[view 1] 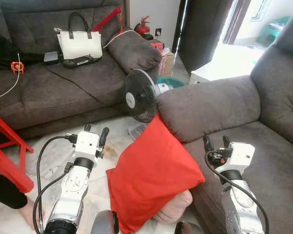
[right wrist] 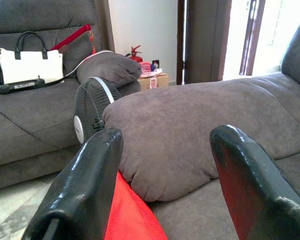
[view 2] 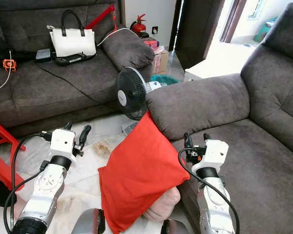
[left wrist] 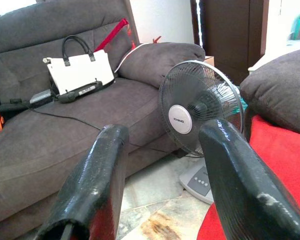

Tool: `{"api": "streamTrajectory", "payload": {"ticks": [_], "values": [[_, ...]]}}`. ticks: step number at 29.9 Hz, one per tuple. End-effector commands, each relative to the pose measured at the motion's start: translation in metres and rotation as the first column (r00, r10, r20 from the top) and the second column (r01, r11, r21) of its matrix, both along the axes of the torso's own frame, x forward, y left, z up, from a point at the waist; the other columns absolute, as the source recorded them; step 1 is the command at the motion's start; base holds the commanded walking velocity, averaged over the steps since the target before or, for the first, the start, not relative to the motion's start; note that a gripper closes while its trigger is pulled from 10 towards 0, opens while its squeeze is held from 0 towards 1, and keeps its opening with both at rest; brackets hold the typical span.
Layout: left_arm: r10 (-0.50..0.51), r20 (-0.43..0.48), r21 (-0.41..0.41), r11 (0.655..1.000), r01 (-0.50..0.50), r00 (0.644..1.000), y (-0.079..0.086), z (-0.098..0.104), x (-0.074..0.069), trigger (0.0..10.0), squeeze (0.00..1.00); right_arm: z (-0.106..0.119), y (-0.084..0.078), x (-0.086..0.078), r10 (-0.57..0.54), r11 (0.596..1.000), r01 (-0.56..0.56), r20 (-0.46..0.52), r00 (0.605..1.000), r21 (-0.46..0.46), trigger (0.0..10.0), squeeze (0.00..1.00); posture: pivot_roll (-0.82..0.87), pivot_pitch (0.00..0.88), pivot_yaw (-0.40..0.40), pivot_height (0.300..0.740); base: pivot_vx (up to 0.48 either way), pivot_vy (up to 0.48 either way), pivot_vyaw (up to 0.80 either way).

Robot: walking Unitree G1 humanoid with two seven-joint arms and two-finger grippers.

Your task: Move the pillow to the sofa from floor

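Flanking the red pillow [view 1: 151,175], left gripper [view 1: 95,132] and right gripper [view 1: 216,144] point forward, jaws wide, empty.

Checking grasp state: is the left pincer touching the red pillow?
Apart. In the left eye view the left pincer stands open over bare floor, with a strip of tile showing between it and the red pillow.

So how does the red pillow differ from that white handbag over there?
The pillow is red, soft and plain; the handbag is white, boxy, with black handles. The pillow leans tilted against the sofa armrest on the right, its lower end down by the floor; the handbag stands upright on the seat of the other sofa. Both rest against grey sofas, and neither gripper touches them.
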State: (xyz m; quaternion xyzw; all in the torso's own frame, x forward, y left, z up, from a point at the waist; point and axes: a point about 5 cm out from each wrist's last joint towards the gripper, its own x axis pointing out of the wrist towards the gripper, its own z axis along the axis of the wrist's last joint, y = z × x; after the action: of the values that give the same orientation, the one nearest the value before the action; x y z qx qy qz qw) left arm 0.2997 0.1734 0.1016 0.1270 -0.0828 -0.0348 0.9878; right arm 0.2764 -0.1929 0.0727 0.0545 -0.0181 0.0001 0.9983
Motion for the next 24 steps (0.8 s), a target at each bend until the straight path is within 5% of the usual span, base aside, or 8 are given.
{"api": "streamTrajectory", "payload": {"ticks": [1,14,24], "values": [[-0.01,-0.014,-0.007,1.0,0.009,1.0,-0.0015,-0.0014,0.0006,10.0,0.0,-0.0034,-0.0048,-0.0008,-0.011,1.0,0.011,-0.028,1.0,-0.013,10.0,0.0,0.07,0.0,-0.06,0.613,0.0,0.0,0.0],[-0.007,-0.013,-0.009,1.0,0.006,1.0,-0.0018,-0.0016,0.0003,10.0,0.0,-0.001,-0.0045,0.0004,0.006,1.0,-0.007,-0.025,1.0,-0.03,10.0,0.0,0.07,0.0,-0.061,0.544,0.0,0.0,0.0],[-0.006,-0.014,-0.01,1.0,0.006,1.0,-0.0021,-0.0017,0.0004,10.0,0.0,0.004,-0.007,0.0008,-0.003,0.997,0.003,0.006,1.0,-0.072,10.0,0.0,0.07,0.0,-0.064,0.544,0.0,0.0,0.0]]}}
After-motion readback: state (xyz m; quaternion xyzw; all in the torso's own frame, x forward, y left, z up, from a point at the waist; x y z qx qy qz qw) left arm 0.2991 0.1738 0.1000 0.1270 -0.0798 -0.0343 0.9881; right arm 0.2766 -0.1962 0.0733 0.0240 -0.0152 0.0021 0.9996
